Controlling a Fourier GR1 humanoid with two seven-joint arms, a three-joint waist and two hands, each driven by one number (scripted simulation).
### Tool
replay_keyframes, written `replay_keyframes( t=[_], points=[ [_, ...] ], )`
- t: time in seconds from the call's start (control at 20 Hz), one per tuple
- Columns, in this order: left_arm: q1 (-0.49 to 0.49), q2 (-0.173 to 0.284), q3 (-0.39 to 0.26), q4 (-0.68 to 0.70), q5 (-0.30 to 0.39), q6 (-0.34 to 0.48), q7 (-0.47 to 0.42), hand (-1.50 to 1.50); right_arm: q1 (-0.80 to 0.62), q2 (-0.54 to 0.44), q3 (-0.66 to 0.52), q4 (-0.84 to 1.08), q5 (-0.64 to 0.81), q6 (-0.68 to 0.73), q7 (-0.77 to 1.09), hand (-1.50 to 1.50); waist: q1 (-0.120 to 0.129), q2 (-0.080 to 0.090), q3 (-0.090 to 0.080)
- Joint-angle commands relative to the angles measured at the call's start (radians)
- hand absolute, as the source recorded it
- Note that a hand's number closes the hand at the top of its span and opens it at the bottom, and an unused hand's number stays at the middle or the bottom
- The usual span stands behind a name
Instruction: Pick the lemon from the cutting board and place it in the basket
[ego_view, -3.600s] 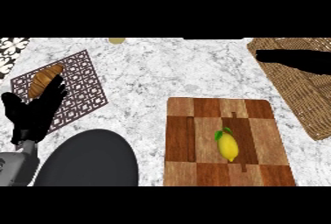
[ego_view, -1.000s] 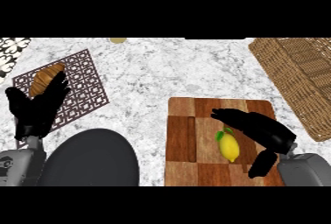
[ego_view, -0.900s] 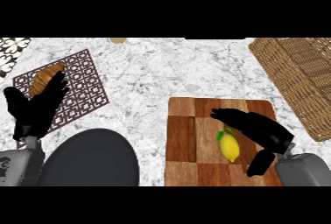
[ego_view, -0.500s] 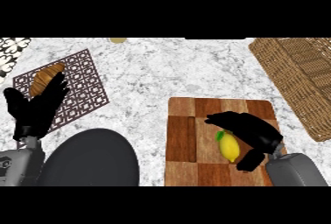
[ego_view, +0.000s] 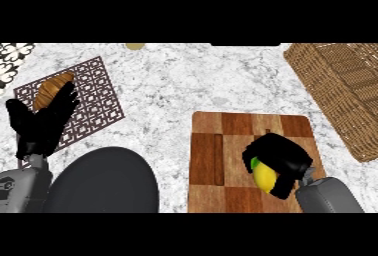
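Observation:
The yellow lemon lies on the wooden cutting board at the lower right. My right hand covers it from above, fingers and thumb curled round it, so only its left side and green tip show. The wicker basket stands at the right edge, beyond the board. At the left edge my left hand rests open, fingers up.
A brown lattice mat at the left carries a croissant, partly behind my left hand. A dark round pan sits at the lower left. Marble counter lies between board and basket.
My right hand came from the basket side down onto the board, slid left over the lemon and curled round it. The left hand stayed still.

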Motion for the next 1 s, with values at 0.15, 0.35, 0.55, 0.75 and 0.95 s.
replay_keyframes(
  t=[0.15, 0.35, 0.55, 0.75, 0.95],
  points=[
    [-0.016, -0.021, -0.011, 0.015, -0.009, -0.002, -0.004, 0.00, -0.137, 0.140, -0.098, 0.151, 0.019, 0.019, 0.188, 1.50, 0.018, 0.012, 0.007],
    [-0.002, -0.010, -0.001, 0.008, -0.008, -0.004, -0.024, 0.00, -0.118, 0.237, -0.343, 0.141, 0.013, -0.123, 0.512, 1.50, -0.004, 0.027, 0.007],
    [-0.009, -0.004, -0.004, 0.001, -0.005, -0.017, -0.026, 0.00, -0.198, 0.280, -0.454, 0.158, 0.014, -0.228, 0.749, 1.50, 0.043, 0.038, 0.007],
    [-0.026, -0.021, -0.028, -0.002, -0.004, -0.028, -0.030, 0.00, -0.342, 0.283, -0.545, 0.172, -0.073, -0.440, 0.926, 1.50, 0.099, 0.041, 0.013],
    [-0.061, -0.042, -0.063, 0.007, -0.015, -0.032, -0.009, 0.00, -0.507, 0.284, -0.545, 0.173, -0.054, -0.705, 1.026, 1.50, 0.131, 0.041, 0.011]
  ],
)
